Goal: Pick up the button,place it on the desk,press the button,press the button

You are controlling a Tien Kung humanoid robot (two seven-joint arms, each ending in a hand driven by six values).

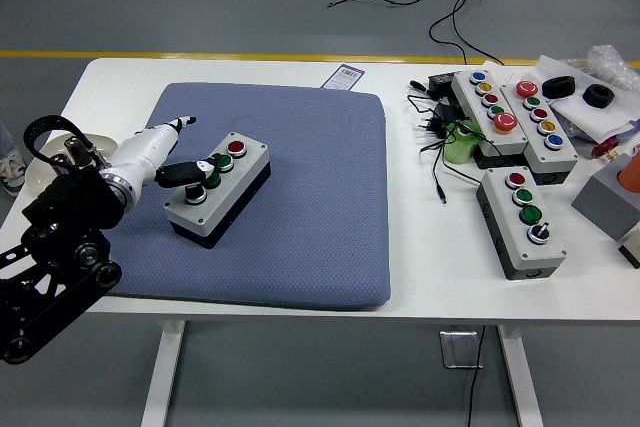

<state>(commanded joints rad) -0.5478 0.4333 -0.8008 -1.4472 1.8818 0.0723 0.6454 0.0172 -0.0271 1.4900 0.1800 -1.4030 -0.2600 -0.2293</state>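
Button box (pixel 218 190): lying on the blue mat (pixel 320 207), long axis running from near-left to far-right, directly right of the left hand (pixel 170 162). The hand is reaching in from the left, one dark finger (pixel 188 172) extending onto the green button (pixel 213 163); holding nothing. Right arm not showing.

1. Blue-grey mat (pixel 300 207) on white table (pixel 420 277).
2. Grey button box (pixel 218 189) on the mat, red button (pixel 236 147) at its far end.
3. Left hand (pixel 165 152), one dark finger (pixel 188 172) extended onto the box's buttons.
4. Further button boxes (pixel 520 219) and cables (pixel 437 137) at right.
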